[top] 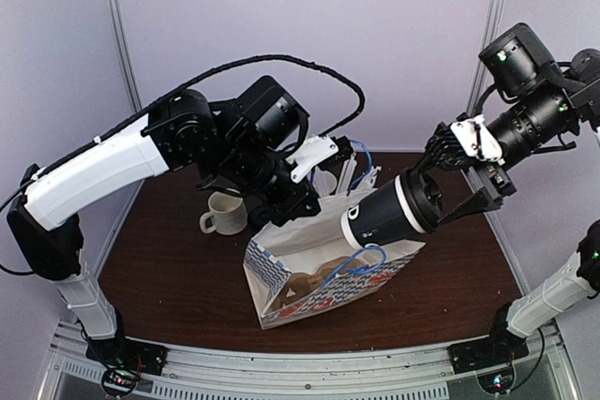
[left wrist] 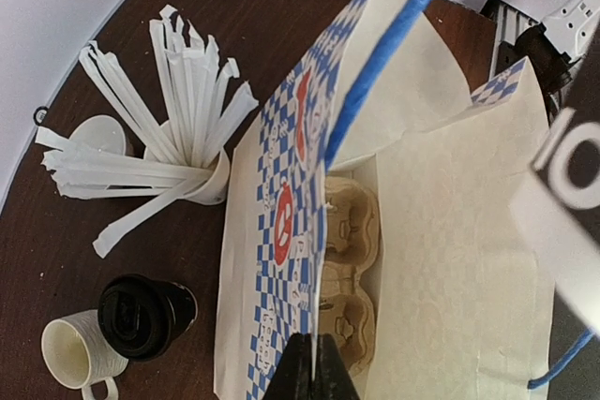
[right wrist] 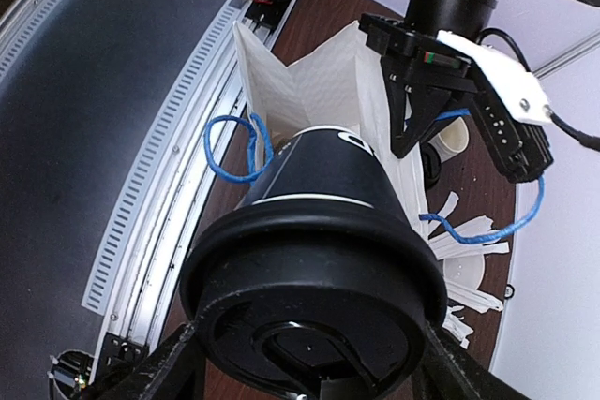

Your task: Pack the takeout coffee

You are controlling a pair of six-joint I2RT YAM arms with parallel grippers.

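The right hand [top: 439,196] stands wide around the lid end of one black cup [top: 384,215]. The cup lies almost on its side, with its bottom pointing into the mouth of the paper bag [top: 319,278]. The left hand [left wrist: 314,369], fully closed, pinches the bag's rim from above. For a good result, the cup should probably be turned upright and then lowered into a free well of the cardboard carrier [left wrist: 349,259]. The second cup [left wrist: 145,318] stands on the tabletop [left wrist: 56,259] beside the mug [left wrist: 75,353].

The top camera looks down from behind the near edge over the whole dark brown wooden table [top: 178,278]. The left wrist camera hangs close above the white blue-checked paper bag [left wrist: 441,259]; the right wrist's, crowded by a lidded black paper cup [right wrist: 319,175], seems to share it.
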